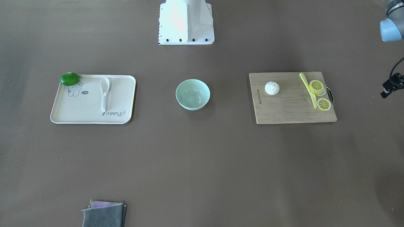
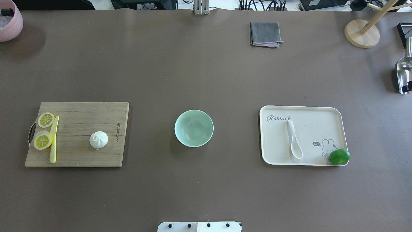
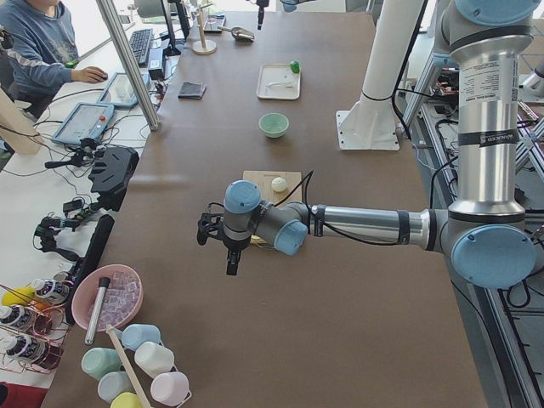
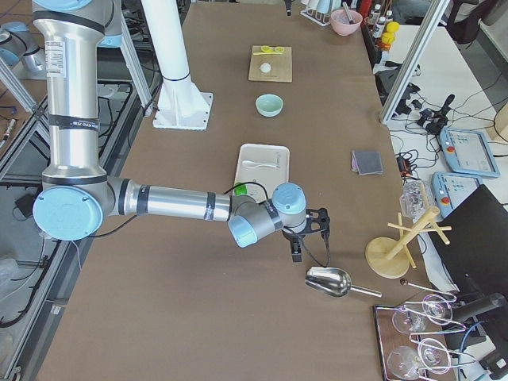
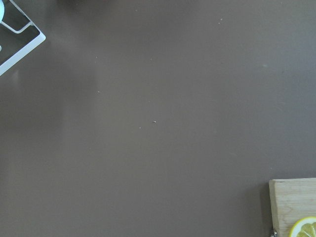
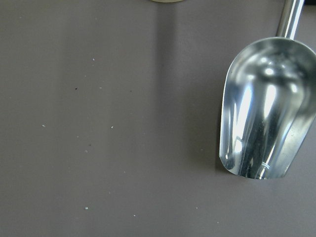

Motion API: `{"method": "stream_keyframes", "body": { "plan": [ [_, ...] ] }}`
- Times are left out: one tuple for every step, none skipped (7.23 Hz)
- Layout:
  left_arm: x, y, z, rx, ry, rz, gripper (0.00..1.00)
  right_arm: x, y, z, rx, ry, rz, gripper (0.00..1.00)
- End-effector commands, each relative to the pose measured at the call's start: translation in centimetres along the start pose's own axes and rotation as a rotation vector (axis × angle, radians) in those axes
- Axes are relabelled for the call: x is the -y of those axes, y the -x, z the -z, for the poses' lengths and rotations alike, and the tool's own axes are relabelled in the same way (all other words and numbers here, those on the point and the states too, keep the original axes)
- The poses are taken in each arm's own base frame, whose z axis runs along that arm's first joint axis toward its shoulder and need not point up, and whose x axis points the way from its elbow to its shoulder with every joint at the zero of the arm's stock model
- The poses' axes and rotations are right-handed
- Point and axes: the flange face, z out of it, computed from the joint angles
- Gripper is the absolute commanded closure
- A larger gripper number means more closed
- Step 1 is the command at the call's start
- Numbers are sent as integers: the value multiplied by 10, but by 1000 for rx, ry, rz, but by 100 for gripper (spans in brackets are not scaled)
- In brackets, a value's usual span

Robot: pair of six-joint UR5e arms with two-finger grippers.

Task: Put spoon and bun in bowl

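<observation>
The white spoon (image 1: 104, 94) lies on a cream tray (image 1: 79, 110); it also shows in the overhead view (image 2: 293, 140). The white bun (image 1: 271, 88) sits on a wooden cutting board (image 1: 290, 110) and shows in the overhead view (image 2: 98, 140). The empty mint-green bowl (image 1: 193, 94) stands between them (image 2: 194, 128). My left gripper (image 3: 231, 255) hangs over bare table beyond the board's outer end. My right gripper (image 4: 296, 250) hangs beyond the tray, near a metal scoop. Both are far from the task's things. I cannot tell whether either is open or shut.
A green lime (image 2: 339, 156) sits on the tray's corner. A pale-yellow knife (image 2: 53, 139) and lemon slices (image 2: 43, 141) lie on the board. A metal scoop (image 6: 269, 108), a wooden stand (image 2: 362, 33), a folded grey cloth (image 2: 265, 33) and a pink bowl (image 2: 9, 21) stand at the table's edges.
</observation>
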Motion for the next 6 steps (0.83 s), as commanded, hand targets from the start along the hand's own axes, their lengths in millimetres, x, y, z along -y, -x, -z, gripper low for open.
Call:
{"method": "stream_keyframes", "body": {
  "plan": [
    [12, -22, 17, 9, 24, 18, 2, 11, 3, 0, -10, 13, -4, 0],
    [13, -27, 21, 4, 29, 21, 2, 10, -3, -1, -24, 33, 57, 0],
    [14, -29, 21, -15, 40, 22, 2, 24, -6, 9, -40, 42, 100, 0],
    [9, -30, 20, -59, 69, 34, 2, 36, -4, 16, -50, 62, 78, 0],
    [8, -35, 23, -70, 109, 64, 2, 56, 2, 29, -49, 69, 45, 0],
    [4, -39, 26, -80, 155, 100, 2, 61, 0, 39, -51, 74, 10, 0]
  ]
}}
